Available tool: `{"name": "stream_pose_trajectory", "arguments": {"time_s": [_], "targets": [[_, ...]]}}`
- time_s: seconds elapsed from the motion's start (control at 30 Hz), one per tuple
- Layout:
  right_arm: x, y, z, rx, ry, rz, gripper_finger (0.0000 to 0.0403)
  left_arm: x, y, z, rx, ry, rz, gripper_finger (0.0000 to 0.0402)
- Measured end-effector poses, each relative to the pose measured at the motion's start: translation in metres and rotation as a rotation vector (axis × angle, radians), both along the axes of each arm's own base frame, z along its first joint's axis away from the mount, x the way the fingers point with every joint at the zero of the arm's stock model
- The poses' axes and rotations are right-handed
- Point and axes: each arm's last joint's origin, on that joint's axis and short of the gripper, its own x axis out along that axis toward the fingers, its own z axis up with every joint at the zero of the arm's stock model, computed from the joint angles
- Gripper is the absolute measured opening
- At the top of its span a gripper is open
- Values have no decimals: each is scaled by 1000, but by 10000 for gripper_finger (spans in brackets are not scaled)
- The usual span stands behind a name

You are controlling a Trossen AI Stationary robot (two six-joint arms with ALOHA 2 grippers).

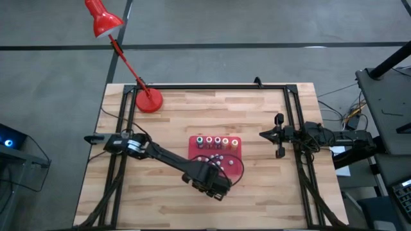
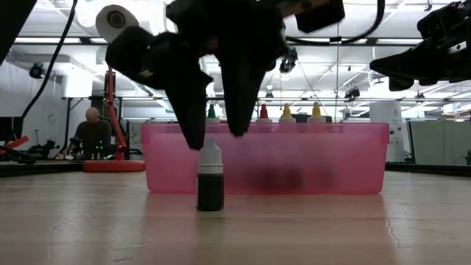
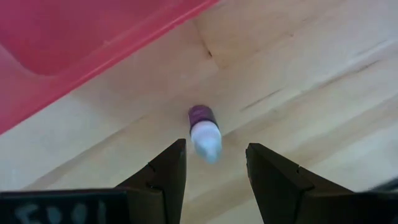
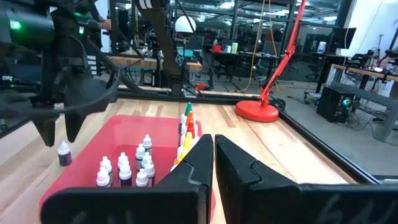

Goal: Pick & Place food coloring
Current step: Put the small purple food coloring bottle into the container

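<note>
A translucent pink tray sits near the middle of the wooden worktop, and it holds most of the food coloring: a row of upright bottles with green, red and yellow-orange bodies stands along its far wall, their colored tips showing above the rim in the low view, and a cluster of white-capped, darker bottles stands on the tray floor nearer the front. One dark, purple-bodied bottle with a white dropper cap stands upright on the bare worktop just outside the tray's front wall, close to it but apart from it. The left gripper hangs directly above this bottle, its fingers parted wider than the cap and set to either side of it; they grip nothing, and whether a fingertip grazes the cap cannot be told. The right gripper waits at the right edge of the worktop, well apart from the tray, with its fingers pressed together and nothing between them. A red desk lamp stands at the far left of the worktop.
</note>
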Motion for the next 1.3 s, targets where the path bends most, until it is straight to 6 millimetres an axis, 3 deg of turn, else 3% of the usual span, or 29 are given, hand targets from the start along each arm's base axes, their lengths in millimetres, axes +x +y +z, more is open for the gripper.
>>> {"name": "stream_pose_trajectory", "arguments": {"time_s": [0.57,1.03,1.3], "targets": [[0,0,0,0,0,0,9,5,-2,-22,15,37,-20,137],[0,0,0,0,0,1,9,5,-2,-22,18,33,-48,55],[0,0,0,0,0,0,9,3,0,-11,13,18,-74,48]]}}
